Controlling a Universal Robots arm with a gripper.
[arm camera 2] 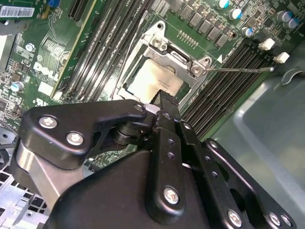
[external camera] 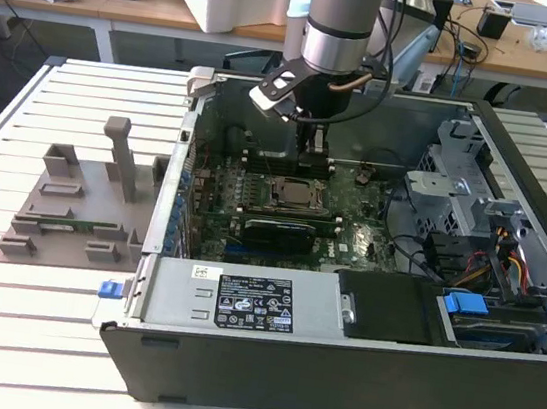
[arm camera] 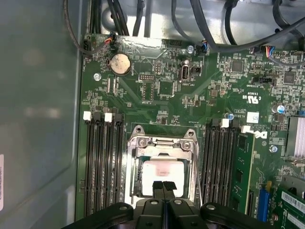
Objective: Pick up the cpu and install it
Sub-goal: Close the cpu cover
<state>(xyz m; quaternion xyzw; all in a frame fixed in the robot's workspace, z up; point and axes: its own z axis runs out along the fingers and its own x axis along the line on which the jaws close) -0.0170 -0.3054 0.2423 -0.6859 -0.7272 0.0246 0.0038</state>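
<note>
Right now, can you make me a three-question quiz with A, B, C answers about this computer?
1. Where is the cpu?
A. On the floor.
B. Lying in the socket frame on the motherboard.
C. In a person's hand.

2. What colour is the motherboard?
A. Green.
B. Red.
C. Purple.

3. How are the fingers?
A. Spread wide.
B. Clamped on a cable.
C. Shut together, tips by the cpu's edge.

Answers:
1 B: both wrist views show the silvery-white square sitting inside the metal frame.
2 A: the board is green all around the socket.
3 C: in the first wrist view the two black fingers meet with no gap.
</note>
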